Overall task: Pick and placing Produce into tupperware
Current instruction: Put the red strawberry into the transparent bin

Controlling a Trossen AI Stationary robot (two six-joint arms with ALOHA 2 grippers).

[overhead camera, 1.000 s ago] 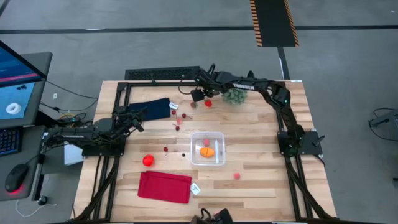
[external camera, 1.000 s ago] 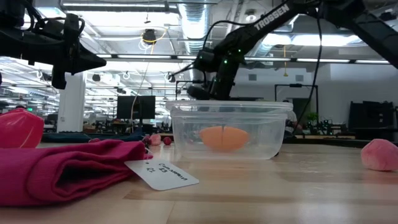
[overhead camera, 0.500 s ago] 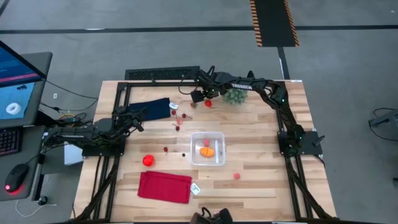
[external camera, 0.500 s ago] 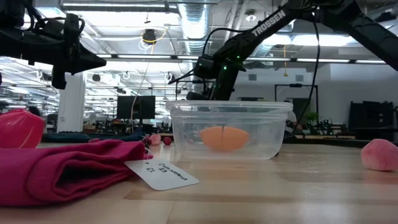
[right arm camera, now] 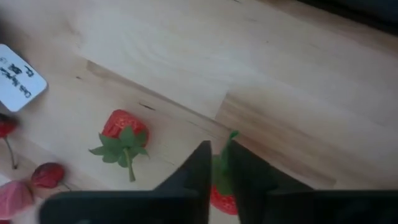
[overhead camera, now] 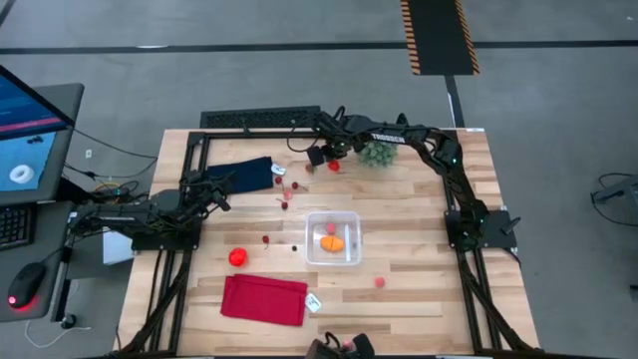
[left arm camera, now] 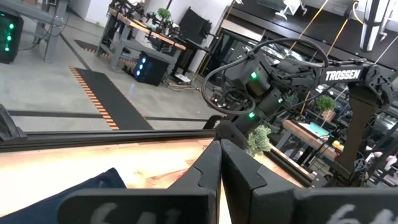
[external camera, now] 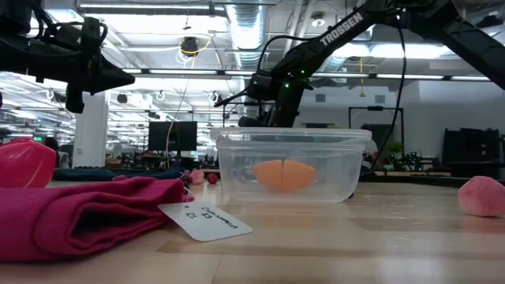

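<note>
Right gripper (right arm camera: 215,168) at far table edge, fingers pinched on strawberry (right arm camera: 221,198) by leafy top only. I judge slip likely on lift. Tupperware (overhead camera: 333,238) mid-table, well apart. Left gripper (left arm camera: 220,163) closed, empty, parked.

open tabletop (overhead camera: 419,214) right of tupperware (overhead camera: 333,238)

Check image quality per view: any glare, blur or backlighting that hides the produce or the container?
High view: even light, sharp, though the produce near the tupperware shows tiny. Low view: bright ceiling lights backlight the arms into silhouettes, and the red cloth up close looks soft. Right wrist view: the right tool is blurred at close range, while the strawberry beyond stays clear.
</note>
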